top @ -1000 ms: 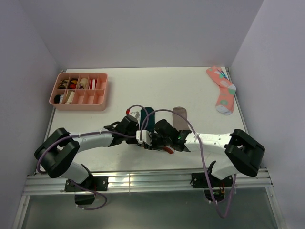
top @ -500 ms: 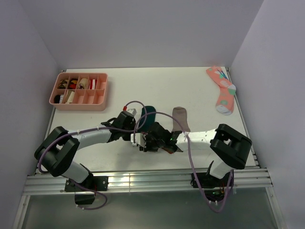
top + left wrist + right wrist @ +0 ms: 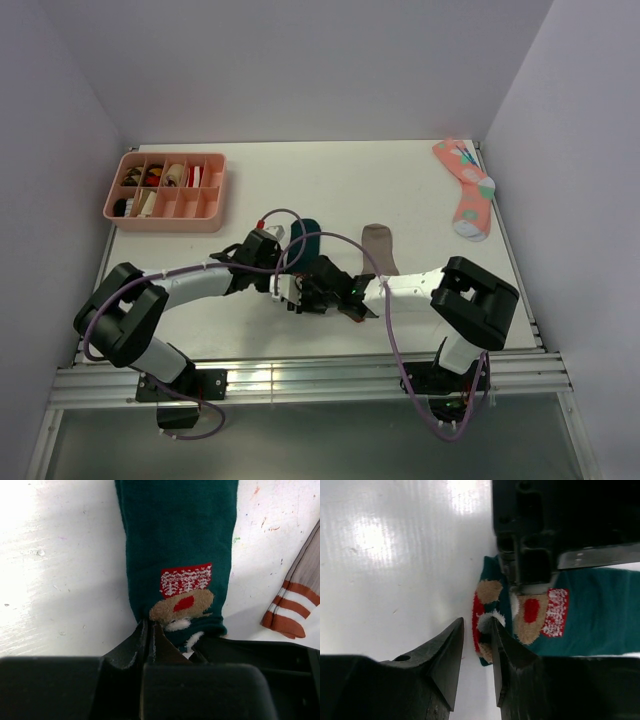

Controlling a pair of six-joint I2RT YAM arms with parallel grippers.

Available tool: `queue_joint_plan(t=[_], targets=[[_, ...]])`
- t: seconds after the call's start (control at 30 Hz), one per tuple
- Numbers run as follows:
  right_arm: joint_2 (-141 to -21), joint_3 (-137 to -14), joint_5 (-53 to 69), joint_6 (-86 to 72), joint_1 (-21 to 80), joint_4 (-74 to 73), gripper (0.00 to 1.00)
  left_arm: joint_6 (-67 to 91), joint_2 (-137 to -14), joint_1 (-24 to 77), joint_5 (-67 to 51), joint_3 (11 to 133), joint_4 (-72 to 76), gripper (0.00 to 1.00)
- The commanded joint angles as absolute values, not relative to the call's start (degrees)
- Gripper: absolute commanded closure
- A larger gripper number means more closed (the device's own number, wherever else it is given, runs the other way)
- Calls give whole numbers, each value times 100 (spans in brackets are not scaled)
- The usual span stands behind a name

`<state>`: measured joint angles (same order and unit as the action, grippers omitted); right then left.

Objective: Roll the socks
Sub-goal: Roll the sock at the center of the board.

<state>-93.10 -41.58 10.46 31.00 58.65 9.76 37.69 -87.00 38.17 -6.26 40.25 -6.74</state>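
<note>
The dark green sock (image 3: 308, 238) lies lengthwise mid-table, its bear-motif cuff end folded over toward me; it also shows in the left wrist view (image 3: 180, 540) and the right wrist view (image 3: 590, 625). My left gripper (image 3: 296, 283) (image 3: 149, 626) is shut on the left corner of that cuff. My right gripper (image 3: 312, 293) (image 3: 477, 627) is narrowly open, its jaws either side of the folded cuff edge, right beside the left gripper (image 3: 522, 575). The taupe-brown sock (image 3: 378, 243) with its striped cuff (image 3: 292, 610) lies flat just to the right, untouched.
A pink divided tray (image 3: 165, 208) with small rolled items stands at the back left. A coral-pink spotted sock (image 3: 466, 190) lies at the back right by the wall. Both arms cross low over the near middle of the white table (image 3: 300, 170).
The green sock has shifted a little, and its cuff end has been folded over toward the toe. Both grippers shifted slightly left and away with it. The taupe sock has not moved.
</note>
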Motion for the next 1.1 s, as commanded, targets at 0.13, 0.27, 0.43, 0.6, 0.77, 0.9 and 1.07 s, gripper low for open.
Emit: queue_joint_plan(t=[0.13,0.27,0.43,0.6,0.77,0.9,1.07], targets=[[-9114,-4043,519,3120,5897,1564,58,3542,-8780,3823,-800,4254,-887,100],[-9193,-4078,527,3182,5897,1503,53,3533,-8737,3823,-826,4245,-931,100],[-9246,-4026,448,3199,5897,1678,53,3533,-8754,3823,-896,4201,-932,99],[-9308,-4043,623,3261,5897,1565,52,3603,-8736,3823,-949,4122,-826,100],[-9352,-4192,940,3138,5836,1108,64,3700,-8719,3823,-958,4017,-721,100],[-9281,-4429,1335,3032,5582,521,72,3955,-8640,3823,-1028,3798,-449,100],[-9237,-4754,2143,2840,5099,-113,74,4332,-8430,3823,-967,3490,-53,100]])
